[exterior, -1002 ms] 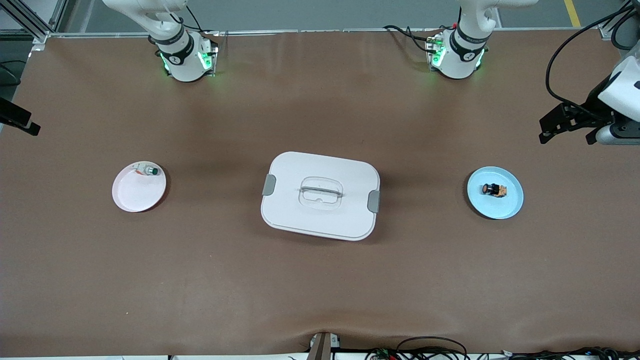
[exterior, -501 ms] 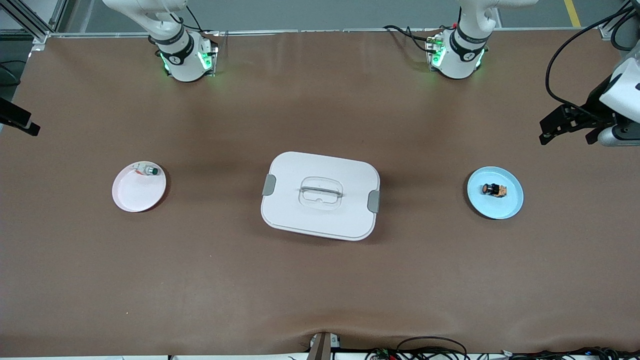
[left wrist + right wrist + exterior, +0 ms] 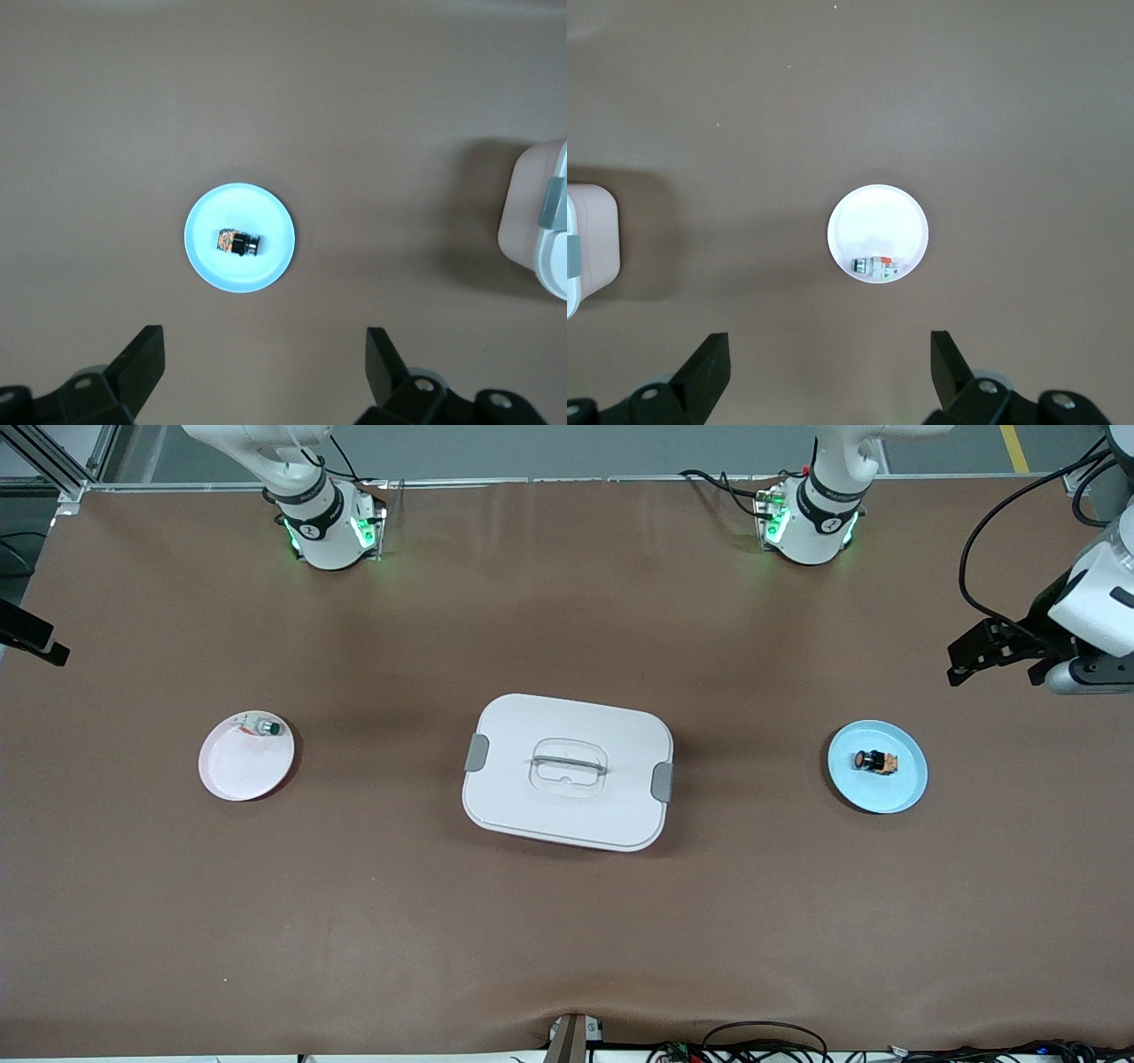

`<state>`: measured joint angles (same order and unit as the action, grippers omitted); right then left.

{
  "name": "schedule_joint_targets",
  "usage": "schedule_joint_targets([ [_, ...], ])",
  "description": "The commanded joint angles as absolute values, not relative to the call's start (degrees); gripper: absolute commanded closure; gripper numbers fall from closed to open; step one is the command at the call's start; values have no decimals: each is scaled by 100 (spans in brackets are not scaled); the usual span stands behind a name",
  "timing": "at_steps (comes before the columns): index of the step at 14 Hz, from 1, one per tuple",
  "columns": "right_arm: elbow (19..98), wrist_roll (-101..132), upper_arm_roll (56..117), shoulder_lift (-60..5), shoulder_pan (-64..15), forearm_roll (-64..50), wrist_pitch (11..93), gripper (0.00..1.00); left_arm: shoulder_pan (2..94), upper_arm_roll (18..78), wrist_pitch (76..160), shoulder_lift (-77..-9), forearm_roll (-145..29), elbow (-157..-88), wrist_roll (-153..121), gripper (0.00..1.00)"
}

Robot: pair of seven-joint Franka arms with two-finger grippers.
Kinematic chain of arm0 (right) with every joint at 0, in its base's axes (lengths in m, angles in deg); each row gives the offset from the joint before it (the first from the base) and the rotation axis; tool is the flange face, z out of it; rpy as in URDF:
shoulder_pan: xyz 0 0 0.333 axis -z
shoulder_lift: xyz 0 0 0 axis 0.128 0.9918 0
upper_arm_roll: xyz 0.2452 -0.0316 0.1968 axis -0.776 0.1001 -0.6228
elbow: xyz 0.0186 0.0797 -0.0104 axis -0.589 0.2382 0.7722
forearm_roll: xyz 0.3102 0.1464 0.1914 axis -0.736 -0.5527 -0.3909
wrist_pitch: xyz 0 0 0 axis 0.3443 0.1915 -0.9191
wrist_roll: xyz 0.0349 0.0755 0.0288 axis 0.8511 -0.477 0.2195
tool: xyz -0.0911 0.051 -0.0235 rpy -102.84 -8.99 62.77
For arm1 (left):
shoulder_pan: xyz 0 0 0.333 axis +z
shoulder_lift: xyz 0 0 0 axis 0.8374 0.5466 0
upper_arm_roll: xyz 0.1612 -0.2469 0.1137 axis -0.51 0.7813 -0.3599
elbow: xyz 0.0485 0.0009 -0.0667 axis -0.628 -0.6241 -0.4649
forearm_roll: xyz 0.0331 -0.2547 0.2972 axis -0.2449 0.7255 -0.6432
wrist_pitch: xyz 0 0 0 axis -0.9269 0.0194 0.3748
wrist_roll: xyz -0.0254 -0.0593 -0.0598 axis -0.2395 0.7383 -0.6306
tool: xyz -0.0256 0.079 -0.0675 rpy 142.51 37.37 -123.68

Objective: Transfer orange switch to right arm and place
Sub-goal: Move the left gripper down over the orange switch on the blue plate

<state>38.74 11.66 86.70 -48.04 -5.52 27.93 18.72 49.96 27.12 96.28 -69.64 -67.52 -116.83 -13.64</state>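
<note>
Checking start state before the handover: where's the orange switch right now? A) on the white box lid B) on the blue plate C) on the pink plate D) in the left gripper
B: the orange switch lies on the blue plate, untouched by any gripper.

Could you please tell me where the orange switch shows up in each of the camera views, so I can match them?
Front view: the orange switch lies on the blue plate, toward the left arm's end of the table.
Left wrist view: the switch lies mid-plate, at the picture's middle.
Right wrist view: not in it.
Shared landmark: the white lidded box, cut by the edge of both wrist views.
</note>
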Motion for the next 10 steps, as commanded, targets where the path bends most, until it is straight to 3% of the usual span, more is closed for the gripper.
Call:
schedule_joint_targets([
  [1, 4016, 1144, 8593, -4937, -445, 2770, 1936, 0, 5018, 2690, 9476, -6873, -6616, -11726, -1258, 0],
  [5, 4016, 1153, 8593, -4937, -437, 2770, 1927, 0, 5080, 2681, 9625, -6890, -6616, -12173, -1065, 0],
  [10, 4016, 1179, 8593, -4937, -445, 2770, 1909, 0, 5159, 2681, 10485, -6926, -6651, -13043, -924, 0],
])
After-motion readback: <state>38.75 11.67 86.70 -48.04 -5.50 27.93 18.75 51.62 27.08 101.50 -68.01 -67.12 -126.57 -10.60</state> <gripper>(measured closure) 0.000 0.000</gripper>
